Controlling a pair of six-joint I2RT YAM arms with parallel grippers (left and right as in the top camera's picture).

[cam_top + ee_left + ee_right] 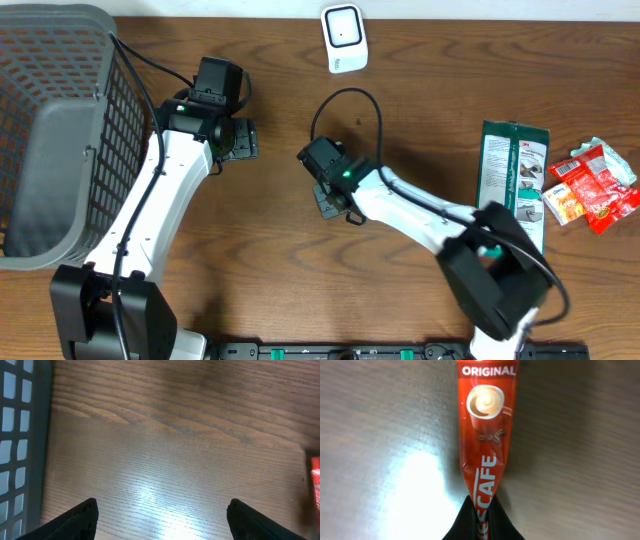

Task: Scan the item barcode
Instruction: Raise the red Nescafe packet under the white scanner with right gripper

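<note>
Worktop point(270, 270): brown wood, showing bare at centre
Edges: basket point(50, 170) sitting left, scanner point(343, 38) at back
Right jaws: pinching coffee sachet point(487, 435), mid-worktop
Left jaws: hanging spread beside basket

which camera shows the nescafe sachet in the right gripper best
The right wrist view: the Nescafe sachet fills the frame, print readable, pinched by the fingers of the right gripper. Overhead, that gripper hides it. The left wrist view shows only a blurred red sliver at its right edge, possibly the sachet.

Red Nescafe stick sachet point(487, 445), near end pinched, creased.
</note>
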